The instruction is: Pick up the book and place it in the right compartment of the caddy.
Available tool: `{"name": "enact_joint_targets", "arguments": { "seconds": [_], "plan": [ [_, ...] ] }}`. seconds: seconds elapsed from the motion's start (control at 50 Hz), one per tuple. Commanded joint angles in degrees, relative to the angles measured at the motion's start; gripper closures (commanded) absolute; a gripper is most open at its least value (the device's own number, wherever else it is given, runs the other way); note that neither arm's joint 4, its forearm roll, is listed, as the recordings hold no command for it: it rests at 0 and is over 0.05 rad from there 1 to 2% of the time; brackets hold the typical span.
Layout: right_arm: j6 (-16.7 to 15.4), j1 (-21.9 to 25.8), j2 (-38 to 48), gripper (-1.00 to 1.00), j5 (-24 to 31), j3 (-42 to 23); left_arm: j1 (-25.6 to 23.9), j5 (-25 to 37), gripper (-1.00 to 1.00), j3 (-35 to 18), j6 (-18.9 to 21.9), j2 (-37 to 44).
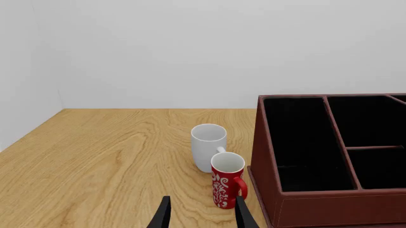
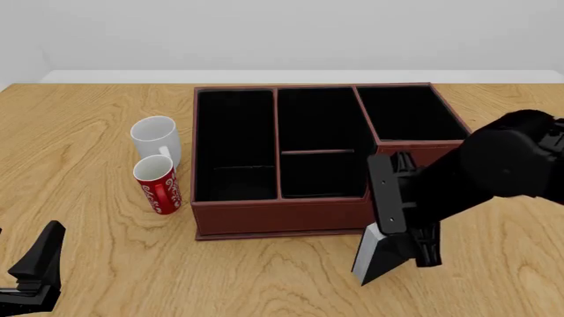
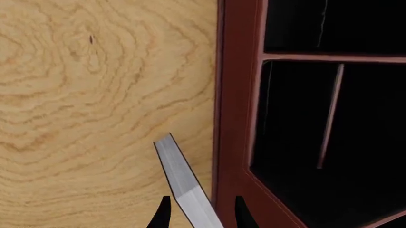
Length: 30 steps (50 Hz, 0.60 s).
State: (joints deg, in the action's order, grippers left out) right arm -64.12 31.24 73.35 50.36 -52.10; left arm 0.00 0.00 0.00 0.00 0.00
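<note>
The book [image 2: 374,257] stands tilted under my open right gripper [image 2: 398,253], on the table just in front of the caddy's [image 2: 282,214] front wall. In the right wrist view its pale page edge [image 3: 182,183] sits between the two fingers, next to the caddy's reddish-brown wall [image 3: 233,95]. The right compartment [image 2: 407,113], squarish and black-lined, is at the caddy's far right, beyond the right arm, and holds nothing. My left gripper [image 2: 35,264] is open and holds nothing near the table's front left; its fingers [image 1: 162,216] point toward the mugs.
A white mug [image 2: 157,137] and a red patterned mug [image 2: 158,185] stand left of the caddy; both also show in the left wrist view, white mug [image 1: 208,145] and red mug [image 1: 227,186]. The caddy's long left section [image 2: 234,142] and divided middle section [image 2: 317,145] hold nothing.
</note>
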Motion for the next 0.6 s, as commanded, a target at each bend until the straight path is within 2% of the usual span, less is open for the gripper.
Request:
{"name": "enact_joint_targets", "arguments": {
  "seconds": [0.02, 0.14, 0.6],
  "plan": [
    [0.7, 0.3, 0.4, -1.0, -0.6, 1.1, 0.0, 0.0, -1.0, 0.0, 0.0, 0.0],
    [2.0, 1.3, 0.1, -1.0, -0.9, 2.0, 0.0, 0.0, -1.0, 0.0, 0.0, 0.0],
    [2.4, 0.4, 1.5, -1.0, -3.7, 5.0, 0.0, 0.0, -1.0, 0.0, 0.0, 0.0]
  ]
}}
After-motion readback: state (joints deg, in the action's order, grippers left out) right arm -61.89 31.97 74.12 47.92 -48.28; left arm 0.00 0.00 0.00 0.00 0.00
